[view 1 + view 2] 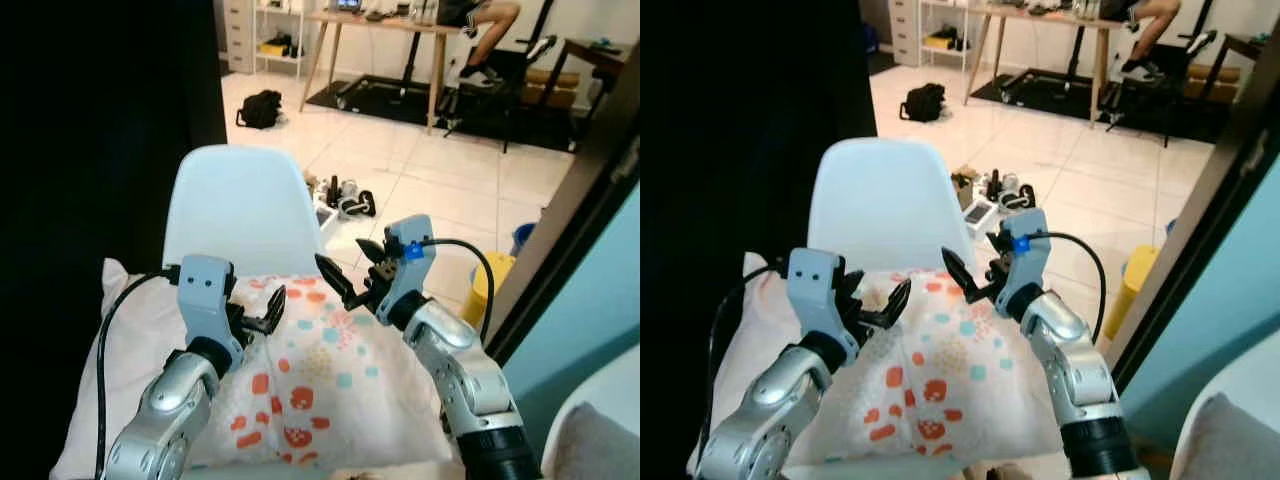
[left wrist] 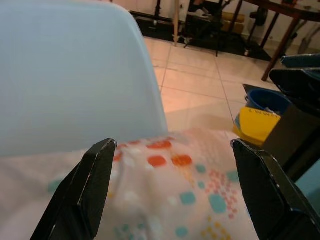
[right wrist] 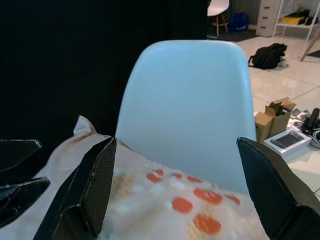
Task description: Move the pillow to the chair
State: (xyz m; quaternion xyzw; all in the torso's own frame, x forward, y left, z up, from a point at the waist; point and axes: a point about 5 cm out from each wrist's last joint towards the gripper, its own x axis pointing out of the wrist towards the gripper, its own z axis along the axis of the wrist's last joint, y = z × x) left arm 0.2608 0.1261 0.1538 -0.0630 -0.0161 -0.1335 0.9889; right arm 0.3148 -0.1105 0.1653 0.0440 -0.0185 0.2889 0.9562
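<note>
One pillow (image 1: 300, 380) is lying on one pale chair (image 1: 240, 205). Two grippers are hovering above it, the left gripper (image 1: 262, 310) and the right gripper (image 1: 352, 268), each showing two black fingers spread apart. On the floor beyond are sitting one black bag (image 1: 261, 108) and one yellow bin (image 1: 487, 288).

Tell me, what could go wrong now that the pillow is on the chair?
The pillow looks wider than the white chair, with its edges hanging past the seat, so it might slide off. Both grippers are open right above it: the left gripper or the right gripper could snag the fabric while pulling away and drag it along. A yellow bin stands beside the chair, where a falling pillow could land.
</note>
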